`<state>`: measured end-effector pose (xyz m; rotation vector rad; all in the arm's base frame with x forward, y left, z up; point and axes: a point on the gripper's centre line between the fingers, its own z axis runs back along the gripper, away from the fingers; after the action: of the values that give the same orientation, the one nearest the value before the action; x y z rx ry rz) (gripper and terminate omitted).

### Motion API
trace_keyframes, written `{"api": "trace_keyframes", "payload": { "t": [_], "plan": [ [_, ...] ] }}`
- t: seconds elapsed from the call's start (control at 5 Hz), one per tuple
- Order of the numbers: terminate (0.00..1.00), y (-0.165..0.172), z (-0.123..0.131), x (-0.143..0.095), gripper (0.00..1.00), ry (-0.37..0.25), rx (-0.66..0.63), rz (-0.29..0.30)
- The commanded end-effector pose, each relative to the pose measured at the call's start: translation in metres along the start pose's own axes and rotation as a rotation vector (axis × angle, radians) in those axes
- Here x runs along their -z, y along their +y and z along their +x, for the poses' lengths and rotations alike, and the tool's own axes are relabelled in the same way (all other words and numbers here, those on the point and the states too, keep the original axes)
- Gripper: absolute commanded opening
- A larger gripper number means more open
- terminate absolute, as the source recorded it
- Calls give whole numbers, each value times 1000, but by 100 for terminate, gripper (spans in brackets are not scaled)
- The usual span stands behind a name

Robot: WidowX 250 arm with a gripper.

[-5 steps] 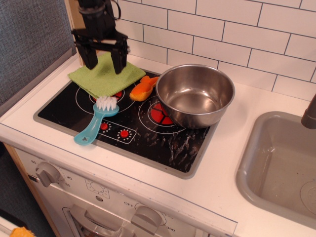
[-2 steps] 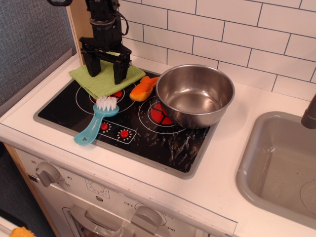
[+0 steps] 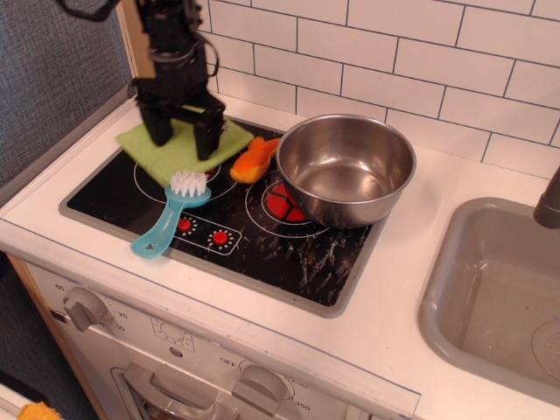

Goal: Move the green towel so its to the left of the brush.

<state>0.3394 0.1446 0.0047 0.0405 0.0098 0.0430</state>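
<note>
The green towel (image 3: 175, 150) lies flat on the back left corner of the stovetop, just behind the brush's bristles. The light-blue brush (image 3: 170, 213) lies on the front left of the stovetop, bristles toward the towel and handle toward the front edge. My gripper (image 3: 184, 136) stands upright over the towel with its two black fingers spread apart. The fingertips (image 3: 206, 145) are down at the cloth and hide its middle. The jaws are open with nothing between them.
An orange toy (image 3: 254, 157) lies between the towel and a steel bowl (image 3: 346, 166) on the black stovetop (image 3: 262, 245). A grey sink (image 3: 494, 297) is at the right. A tiled wall runs behind, and a wooden post (image 3: 131, 35) stands behind the arm.
My gripper has come down and slightly left onto the towel, fingers still spread. The towel has shifted a little to the left. Brush, toy and bowl have not moved.
</note>
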Motion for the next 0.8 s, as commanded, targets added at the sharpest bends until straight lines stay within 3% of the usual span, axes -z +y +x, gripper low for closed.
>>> {"api": "trace_keyframes", "payload": {
  "t": [0.0,0.2,0.4,0.6],
  "plan": [
    [0,35,-58,-2,100,24,-166,0],
    [0,41,-74,1,100,68,-225,26],
    [0,36,-79,0,100,69,-213,28],
    [0,29,-71,-11,100,24,-176,34]
  ]
}}
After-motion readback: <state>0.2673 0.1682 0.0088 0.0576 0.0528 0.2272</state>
